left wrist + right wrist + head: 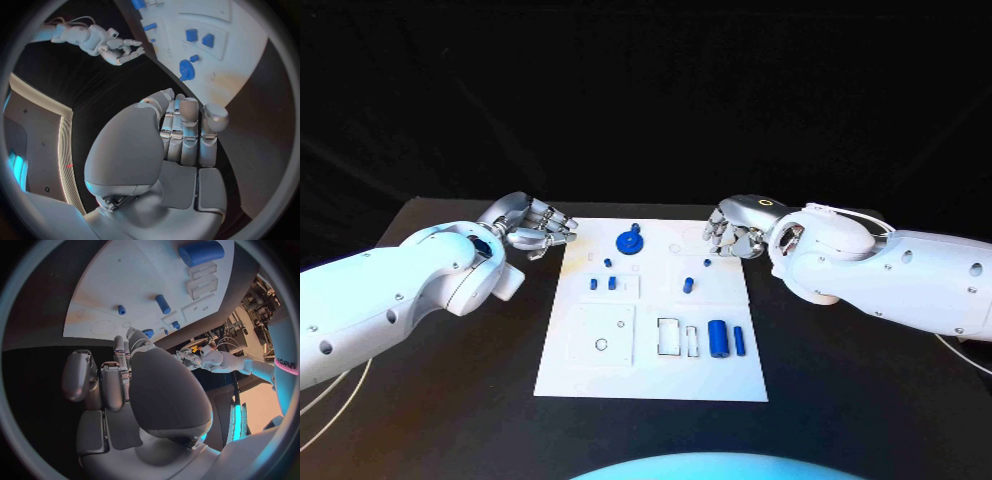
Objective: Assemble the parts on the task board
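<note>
Nearest the head camera lies the task board [653, 385], a flat matte white rectangle on the black table [862, 370], with shallow square and slotted recesses moulded into its surface. Near its right edge a stubby glossy blue cylinder [717, 338] lies beside a thinner blue bar [738, 340]. Farther up sit several small blue pegs [607, 284] and, toward the far edge, a round blue gear-like part [630, 241]. Both silver, smooth-plated hands hover just off the board's far corners: the left hand [531, 224] and the right hand [736, 230] each have their fingers curled inward and hold nothing, touching no part.
</note>
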### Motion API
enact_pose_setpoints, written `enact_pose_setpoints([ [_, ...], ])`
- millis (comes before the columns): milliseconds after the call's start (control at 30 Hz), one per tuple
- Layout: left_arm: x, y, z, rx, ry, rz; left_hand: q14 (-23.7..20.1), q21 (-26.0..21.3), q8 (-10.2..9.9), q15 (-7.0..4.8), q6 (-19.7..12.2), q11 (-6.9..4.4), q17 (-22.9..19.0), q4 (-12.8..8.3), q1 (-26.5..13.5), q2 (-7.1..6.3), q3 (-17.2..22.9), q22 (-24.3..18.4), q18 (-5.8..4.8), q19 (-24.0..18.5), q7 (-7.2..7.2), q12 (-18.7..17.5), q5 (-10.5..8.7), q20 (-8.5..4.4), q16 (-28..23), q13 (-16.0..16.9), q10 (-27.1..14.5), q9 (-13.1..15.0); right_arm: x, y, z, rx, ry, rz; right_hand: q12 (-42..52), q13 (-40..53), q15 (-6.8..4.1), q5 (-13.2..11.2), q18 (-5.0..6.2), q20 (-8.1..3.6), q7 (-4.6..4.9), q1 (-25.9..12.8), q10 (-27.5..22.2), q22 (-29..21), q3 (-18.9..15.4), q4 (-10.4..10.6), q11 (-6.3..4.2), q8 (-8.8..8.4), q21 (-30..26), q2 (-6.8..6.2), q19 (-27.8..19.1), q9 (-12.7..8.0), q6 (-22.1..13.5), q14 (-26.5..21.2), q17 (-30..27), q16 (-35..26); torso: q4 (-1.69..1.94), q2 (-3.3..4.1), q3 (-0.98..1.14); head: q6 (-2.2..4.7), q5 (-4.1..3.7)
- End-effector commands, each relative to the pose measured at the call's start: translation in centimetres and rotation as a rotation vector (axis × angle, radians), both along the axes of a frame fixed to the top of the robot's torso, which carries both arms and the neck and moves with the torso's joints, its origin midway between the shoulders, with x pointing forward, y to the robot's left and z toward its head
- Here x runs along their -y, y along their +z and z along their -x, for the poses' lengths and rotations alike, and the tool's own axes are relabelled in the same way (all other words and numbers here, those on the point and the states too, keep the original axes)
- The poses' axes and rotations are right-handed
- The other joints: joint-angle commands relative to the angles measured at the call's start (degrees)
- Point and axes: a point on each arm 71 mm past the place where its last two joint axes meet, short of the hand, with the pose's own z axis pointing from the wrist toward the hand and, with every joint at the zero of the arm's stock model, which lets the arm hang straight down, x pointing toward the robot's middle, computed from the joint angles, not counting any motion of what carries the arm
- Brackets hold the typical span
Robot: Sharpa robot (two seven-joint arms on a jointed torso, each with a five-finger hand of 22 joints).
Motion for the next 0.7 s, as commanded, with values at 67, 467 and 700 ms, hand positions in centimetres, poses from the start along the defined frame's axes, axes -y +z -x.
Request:
enact_pose_setpoints([
  [67, 0.2, 0.9, 1.2, -0.090, 0.049, 0.383, -1.9, -3.3, 0.0, 0.10, 0.1, 0.04, -3.9, -0.1, -0.7, 0.09, 0.4, -2.8, 1.31, -2.1, 0.23, 0.4, 0.13, 0.12, -2.9, 0.2, -0.8, -0.2, -0.2, -0.9, -0.1, 0.030, 0.005, 0.151, -0.6, -0.8, -0.11, 0.3, -0.43, -0.04, 0.09, -0.1, 0.5, 2.6, 0.9, 0.1, 0.17, -0.46, 0.5, -0.88, 0.5, -0.1, 0.6, 2.7, 0.1, 0.4, 0.10, 0.14, -0.14, 0.29, -0.46],
  [467, -0.3, 2.0, 3.5, -0.112, 0.035, 0.540, -2.7, -6.7, -0.1, 0.31, -0.2, 0.12, -5.9, 1.2, -3.7, -0.53, -2.9, -5.6, 1.82, -3.6, 0.21, 1.1, -0.13, 0.44, -4.5, 0.8, -0.9, -0.4, -1.1, -2.0, -0.1, 0.008, 0.020, 0.177, -1.7, -2.1, 0.12, 0.2, -0.61, 0.16, 0.36, -0.8, 0.7, 3.4, 2.3, 0.3, 0.46, -1.20, 1.3, -1.81, 0.9, -0.4, 0.8, 2.8, 0.4, 0.7, 0.02, 0.11, -0.12, -0.15, -0.30],
  [700, -0.4, 2.2, 3.7, -0.115, 0.039, 0.560, -2.7, -7.0, -0.1, 0.31, -0.2, 0.13, -6.0, 1.2, -3.9, -0.52, -3.4, -5.8, 1.86, -3.6, 0.24, 1.2, -0.14, 0.43, -4.6, 0.9, -1.0, -0.5, -1.3, -2.6, 0.0, -0.005, 0.025, 0.180, -1.9, -2.6, 0.09, 0.6, -0.78, 0.20, 0.26, -1.1, 1.3, 4.0, 3.1, 0.2, 0.41, -1.30, 2.2, -2.08, 1.3, -0.4, 1.3, 2.9, 0.8, 1.0, -0.08, 0.12, -0.06, -0.41, -0.16],
])
